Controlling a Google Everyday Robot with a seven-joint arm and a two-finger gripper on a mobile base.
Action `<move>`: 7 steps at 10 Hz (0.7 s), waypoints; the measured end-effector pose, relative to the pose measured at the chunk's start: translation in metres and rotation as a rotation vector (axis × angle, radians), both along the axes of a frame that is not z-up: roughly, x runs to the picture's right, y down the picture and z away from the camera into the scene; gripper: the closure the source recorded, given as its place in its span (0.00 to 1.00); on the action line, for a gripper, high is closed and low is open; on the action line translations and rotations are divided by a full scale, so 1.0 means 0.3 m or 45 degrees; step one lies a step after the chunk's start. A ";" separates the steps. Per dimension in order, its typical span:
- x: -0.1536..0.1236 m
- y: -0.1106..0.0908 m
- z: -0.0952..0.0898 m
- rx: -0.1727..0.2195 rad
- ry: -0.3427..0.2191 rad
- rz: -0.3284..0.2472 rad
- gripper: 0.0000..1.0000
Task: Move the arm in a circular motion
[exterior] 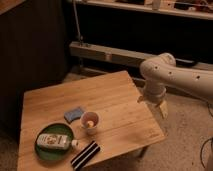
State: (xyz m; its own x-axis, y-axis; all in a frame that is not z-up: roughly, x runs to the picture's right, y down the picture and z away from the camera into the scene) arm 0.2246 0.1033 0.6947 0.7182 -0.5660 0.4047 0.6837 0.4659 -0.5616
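My arm [172, 77] hangs its gripper [159, 106], fingers open, beside the surface [115, 100]; a low sweep risks striking its edge.

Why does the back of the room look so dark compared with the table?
Camera view: light falls warmly on the wooden table and the arm, while the wall behind sits in deep shadow; everything looks soft, and the gripper, off the table's right edge, is blurry.
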 end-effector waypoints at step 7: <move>-0.589 0.113 -0.290 -0.046 -0.390 -0.308 0.20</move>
State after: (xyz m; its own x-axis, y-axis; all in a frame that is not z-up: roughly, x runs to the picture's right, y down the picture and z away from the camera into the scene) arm 0.0479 0.1372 0.6079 0.4084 -0.6860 0.6022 0.9100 0.2542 -0.3277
